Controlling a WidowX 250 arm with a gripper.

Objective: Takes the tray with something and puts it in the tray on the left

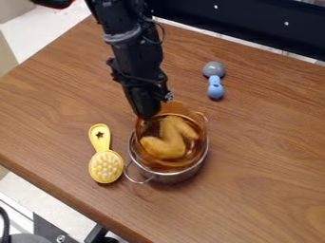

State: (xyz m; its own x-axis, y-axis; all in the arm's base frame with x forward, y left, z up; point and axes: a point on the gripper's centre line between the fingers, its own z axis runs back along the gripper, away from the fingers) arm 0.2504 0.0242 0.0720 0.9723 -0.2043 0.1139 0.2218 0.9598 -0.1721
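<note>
Amber bowl (174, 108) just beneath the hand (148, 114).

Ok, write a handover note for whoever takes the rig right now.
Claw: the black claw is at the upper-left rim of the clear amber bowl; its grip can't be judged from here.
Job's things: the bowl, with a curved golden-tan piece inside, sits in or just over the mouth of the round silver metal pot.
Done: bowl and pot are lined up, apparently the intended spot.
Left: probably check that the bowl is seated, let go if holding, and back the claw off.
</note>
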